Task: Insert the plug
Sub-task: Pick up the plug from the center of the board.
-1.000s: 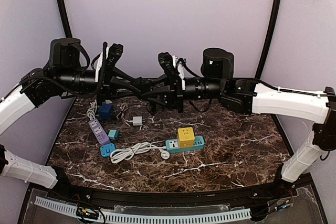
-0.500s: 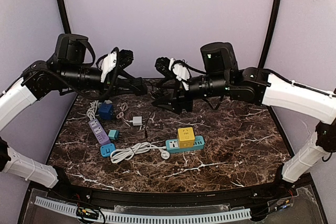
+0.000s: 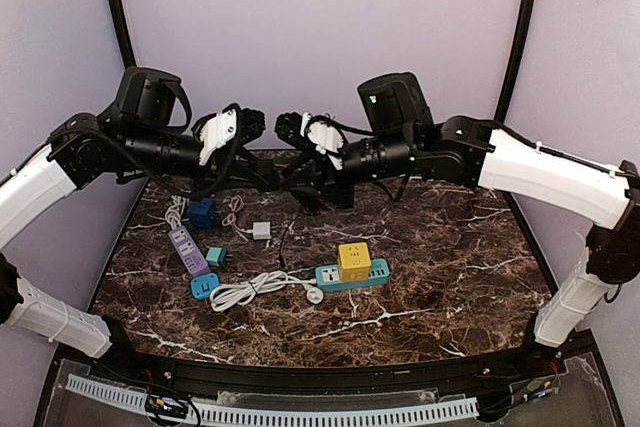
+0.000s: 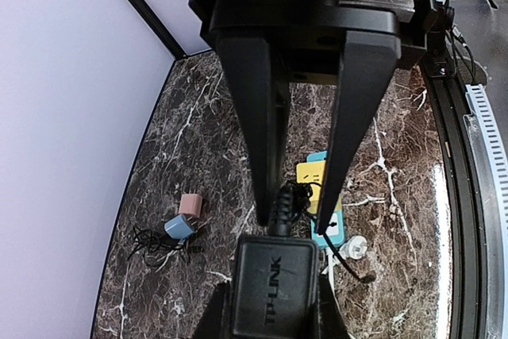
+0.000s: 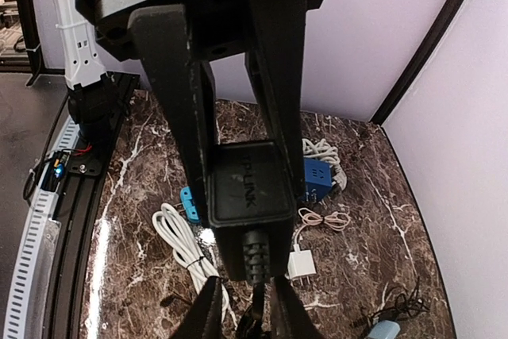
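Left tool: you are clamping the TP-LINK adapter.
Right tool: you are straddling its cord, narrowly parted.

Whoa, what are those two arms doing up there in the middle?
They have a black adapter up in the air between them, above the table. The left tool grips the adapter's body, while the right tool sits open on either side of its cord. The teal power strip lies on the table below with a yellow cube on it. The adapter is not plugged in yet.
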You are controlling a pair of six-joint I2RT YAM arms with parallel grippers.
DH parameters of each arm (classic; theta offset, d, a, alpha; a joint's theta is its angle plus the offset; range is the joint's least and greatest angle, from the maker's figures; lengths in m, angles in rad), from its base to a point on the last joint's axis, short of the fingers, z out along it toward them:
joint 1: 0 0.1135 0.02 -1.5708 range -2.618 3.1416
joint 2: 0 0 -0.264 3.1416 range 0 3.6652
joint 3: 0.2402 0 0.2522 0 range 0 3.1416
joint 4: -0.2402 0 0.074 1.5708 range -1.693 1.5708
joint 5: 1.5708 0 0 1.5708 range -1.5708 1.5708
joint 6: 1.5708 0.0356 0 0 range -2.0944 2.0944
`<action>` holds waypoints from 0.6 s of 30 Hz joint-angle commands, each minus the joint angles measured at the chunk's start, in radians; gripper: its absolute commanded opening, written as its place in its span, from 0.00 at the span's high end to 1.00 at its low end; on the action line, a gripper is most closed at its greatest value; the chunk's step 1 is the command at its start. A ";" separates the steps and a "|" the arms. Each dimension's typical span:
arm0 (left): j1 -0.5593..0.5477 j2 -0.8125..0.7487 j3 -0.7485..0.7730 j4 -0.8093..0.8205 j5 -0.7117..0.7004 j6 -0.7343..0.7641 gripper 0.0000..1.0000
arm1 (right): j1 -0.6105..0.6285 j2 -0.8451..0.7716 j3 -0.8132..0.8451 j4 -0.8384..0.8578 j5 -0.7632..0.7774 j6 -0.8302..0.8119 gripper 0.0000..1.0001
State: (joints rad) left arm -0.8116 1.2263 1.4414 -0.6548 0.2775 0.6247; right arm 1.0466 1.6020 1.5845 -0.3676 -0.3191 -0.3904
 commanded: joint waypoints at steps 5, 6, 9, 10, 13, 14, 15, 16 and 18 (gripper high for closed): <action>-0.007 -0.001 0.016 -0.024 0.017 0.024 0.99 | -0.011 0.038 0.033 0.044 -0.091 0.077 1.00; -0.007 0.000 0.017 -0.025 0.016 0.022 0.99 | -0.014 0.034 0.024 0.053 -0.094 0.089 1.00; -0.007 0.001 0.015 -0.017 0.012 -0.002 0.99 | -0.020 0.021 -0.009 0.092 -0.078 0.146 1.00; -0.007 0.000 0.011 -0.009 0.010 -0.020 0.99 | -0.021 0.016 -0.022 0.108 -0.072 0.164 1.00; -0.008 -0.011 -0.009 0.015 0.014 -0.051 0.99 | -0.021 -0.003 -0.059 0.181 -0.049 0.232 1.00; -0.008 -0.015 -0.024 0.031 0.014 -0.064 0.98 | -0.021 -0.005 -0.066 0.194 -0.041 0.252 1.00; -0.008 -0.023 -0.032 0.042 0.010 -0.073 0.98 | -0.021 -0.005 -0.066 0.200 -0.035 0.268 1.00; -0.007 -0.026 -0.046 0.061 -0.004 -0.092 0.98 | -0.021 -0.004 -0.066 0.206 -0.033 0.283 1.00; -0.007 -0.035 -0.059 0.076 -0.012 -0.103 0.99 | -0.022 -0.005 -0.069 0.219 -0.043 0.306 1.00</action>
State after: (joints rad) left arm -0.8120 1.2255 1.4166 -0.6510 0.2577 0.5812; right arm 1.0275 1.6230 1.5307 -0.2588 -0.3695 -0.1791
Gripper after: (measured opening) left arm 0.121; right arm 0.019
